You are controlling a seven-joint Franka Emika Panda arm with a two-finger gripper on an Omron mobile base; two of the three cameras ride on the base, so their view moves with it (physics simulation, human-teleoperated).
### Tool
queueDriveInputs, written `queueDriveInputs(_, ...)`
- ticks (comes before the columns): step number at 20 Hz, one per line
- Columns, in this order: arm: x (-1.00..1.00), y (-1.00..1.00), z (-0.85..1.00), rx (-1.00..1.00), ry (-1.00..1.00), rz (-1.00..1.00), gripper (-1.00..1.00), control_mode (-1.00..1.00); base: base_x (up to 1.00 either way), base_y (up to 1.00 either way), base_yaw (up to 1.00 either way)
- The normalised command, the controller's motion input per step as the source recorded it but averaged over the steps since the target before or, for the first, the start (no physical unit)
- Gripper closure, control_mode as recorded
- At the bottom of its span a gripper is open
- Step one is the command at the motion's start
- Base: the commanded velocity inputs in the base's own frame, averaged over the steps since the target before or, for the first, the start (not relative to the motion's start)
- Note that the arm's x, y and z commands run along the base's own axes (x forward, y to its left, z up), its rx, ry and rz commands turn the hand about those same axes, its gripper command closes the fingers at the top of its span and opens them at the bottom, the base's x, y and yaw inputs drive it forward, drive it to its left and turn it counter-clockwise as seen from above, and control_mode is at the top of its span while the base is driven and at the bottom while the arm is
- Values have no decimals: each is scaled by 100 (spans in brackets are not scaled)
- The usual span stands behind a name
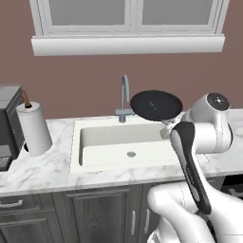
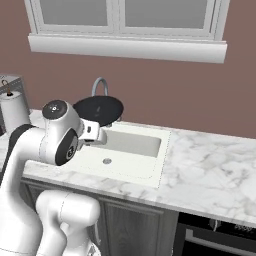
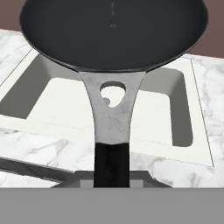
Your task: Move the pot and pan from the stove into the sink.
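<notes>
Pan (image 3: 113, 30): black, round, shallow, matte inner face, low rim. Grey metal handle neck with a teardrop hanging hole, then a black grip running down to the bottom edge of the hand view. The pan is carried in the air over the sink (image 1: 95, 142), held roughly level above the basin's rear right part, near the faucet (image 1: 124, 95).

Gripper (image 2: 97, 134): closed on the black end of the pan's handle. The fingertips themselves are hidden, so the hold is read from the pan hanging off the wrist.

Step in hand: placing the pan. Judged next move: lower it until it sits on the basin floor, then release; the disc looks wide against the basin, so keep it centred off the walls.

Sink: white rectangular recess, smooth, round drain in the floor. Faucet: grey curved gooseneck. Counter (image 2: 210, 160): veined marble. Paper towel roll (image 1: 34, 128) stands left, well apart.
</notes>
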Motion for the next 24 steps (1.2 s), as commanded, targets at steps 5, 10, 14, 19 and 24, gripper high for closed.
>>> queueDriveInputs(5,17,-14,-1,0,13,7,100,-100,0,0,0)
queueDriveInputs(10,12,-10,-8,0,16,6,100,-100,0,0,0)
queueDriveInputs(14,0,-16,-12,0,16,5,100,-100,0,0,0)
queueDriveInputs(19,0,-17,-19,0,15,8,100,-100,0,0,0)
queueDriveInputs(24,4,-1,-5,0,7,2,100,-100,0,0,0)
